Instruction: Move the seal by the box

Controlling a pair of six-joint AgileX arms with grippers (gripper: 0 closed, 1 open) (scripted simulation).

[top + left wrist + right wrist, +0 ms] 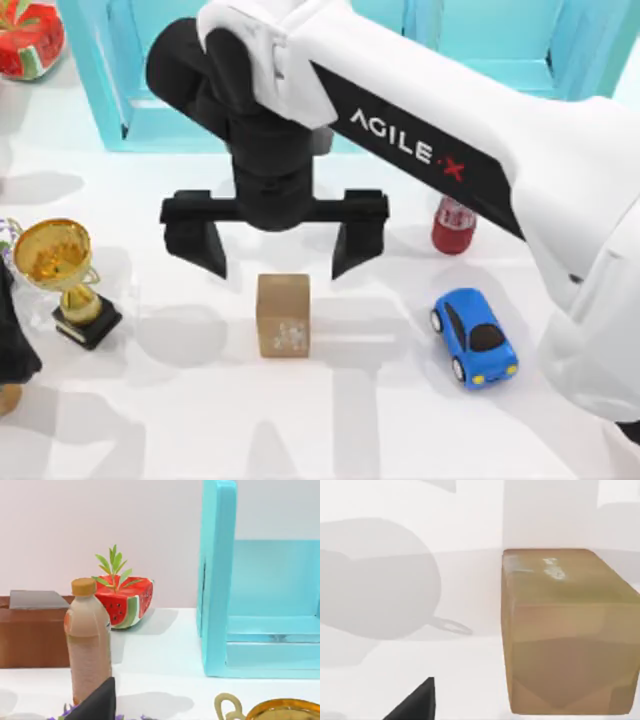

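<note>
beside seal (567, 630), right gripper (277, 245) spread

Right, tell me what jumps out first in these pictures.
The right gripper hangs open over the table's middle, just behind the seal, a small tan block. A gold trophy stands at the left, a blue toy car at the right. A turquoise shelf runs along the back.

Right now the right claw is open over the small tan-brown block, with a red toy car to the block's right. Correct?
Not quite: the toy car is blue, as the top view shows. The rest holds: the right claw is open above the small tan-brown block, and the car sits to the block's right.
</note>
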